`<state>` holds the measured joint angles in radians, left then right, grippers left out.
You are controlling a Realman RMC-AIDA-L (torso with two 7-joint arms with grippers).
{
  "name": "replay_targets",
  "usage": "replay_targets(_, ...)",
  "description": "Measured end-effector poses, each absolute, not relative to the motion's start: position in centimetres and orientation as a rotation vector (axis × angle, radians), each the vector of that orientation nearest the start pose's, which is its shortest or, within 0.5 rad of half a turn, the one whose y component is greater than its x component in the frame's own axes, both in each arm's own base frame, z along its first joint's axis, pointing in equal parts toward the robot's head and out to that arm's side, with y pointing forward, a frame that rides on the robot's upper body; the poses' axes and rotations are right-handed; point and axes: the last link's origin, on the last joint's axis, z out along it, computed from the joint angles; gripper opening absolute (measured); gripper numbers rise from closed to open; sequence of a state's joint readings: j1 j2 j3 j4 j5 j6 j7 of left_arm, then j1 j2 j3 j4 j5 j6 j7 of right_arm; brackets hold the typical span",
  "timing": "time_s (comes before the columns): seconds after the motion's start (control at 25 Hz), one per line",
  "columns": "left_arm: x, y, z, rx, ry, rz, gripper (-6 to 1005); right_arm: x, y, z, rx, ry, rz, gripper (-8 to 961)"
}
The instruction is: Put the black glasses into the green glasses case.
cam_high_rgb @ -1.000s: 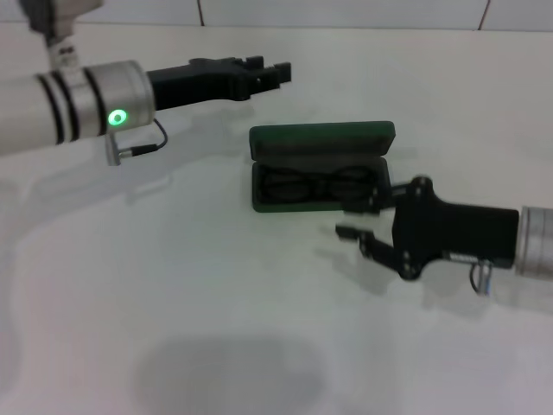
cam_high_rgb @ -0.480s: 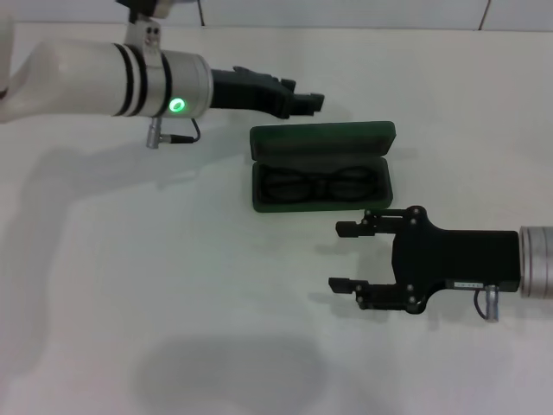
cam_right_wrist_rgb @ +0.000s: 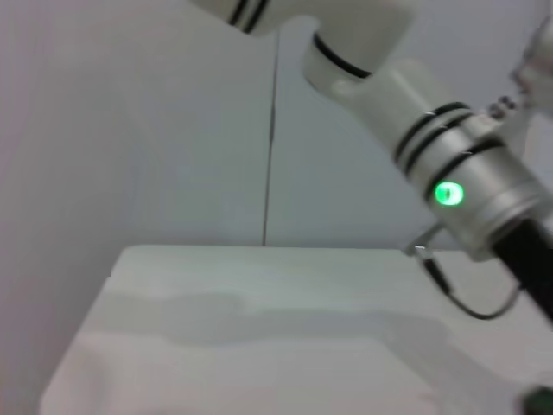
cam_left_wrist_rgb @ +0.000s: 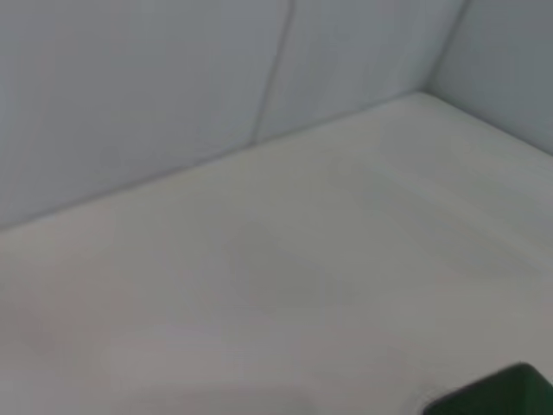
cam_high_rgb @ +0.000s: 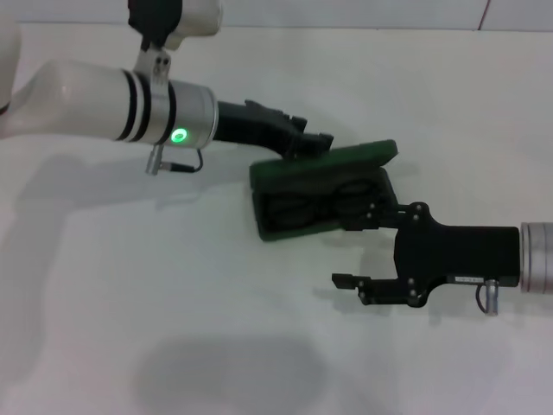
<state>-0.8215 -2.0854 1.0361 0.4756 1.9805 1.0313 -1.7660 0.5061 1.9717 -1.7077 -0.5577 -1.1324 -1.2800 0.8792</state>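
Head view: the green glasses case (cam_high_rgb: pixel 324 192) lies askew on the white table (cam_high_rgb: pixel 173 303), its lid (cam_high_rgb: pixel 328 164) partly lowered, and the black glasses (cam_high_rgb: pixel 321 203) lie inside its tray. The left gripper (cam_high_rgb: pixel 313 143) touches the lid's back edge; whether its fingers are parted or closed cannot be told. The right gripper (cam_high_rgb: pixel 356 248) sits at the case's near right end, fingers spread apart, the upper one above the case's edge.

Left wrist view: bare table (cam_left_wrist_rgb: pixel 285 285), wall (cam_left_wrist_rgb: pixel 130 86), and one green case corner (cam_left_wrist_rgb: pixel 497 395).

Right wrist view: the left arm (cam_right_wrist_rgb: pixel 432 147) with a green light (cam_right_wrist_rgb: pixel 447 194) above the table (cam_right_wrist_rgb: pixel 242 337)
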Motion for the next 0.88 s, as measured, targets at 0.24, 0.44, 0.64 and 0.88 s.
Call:
replay_targets(0.24, -20.7, 39.9, -7.4, -2.707, -0.826, -0.311, 579, 22.0, 31.6, -7.0, -2.863, -0.069, 0.707, 698)
replay_targets(0.44, -21.2, 39.4, -7.8, -2.728, -0.786, -0.289, 579, 22.0, 31.6, -7.1, -2.863, -0.067, 0.693, 698)
replay_targets(0.64, -21.0, 39.2, -7.6, -2.713, -0.750, -0.384, 580, 22.1, 31.4, -7.3, -2.883, -0.083, 0.677, 698)
replay_targets(0.88, -20.0, 36.2, -4.0, -2.750, -0.440, -0.841, 579, 21.5, 30.8, -6.1, -2.910, -0.137, 0.779, 698)
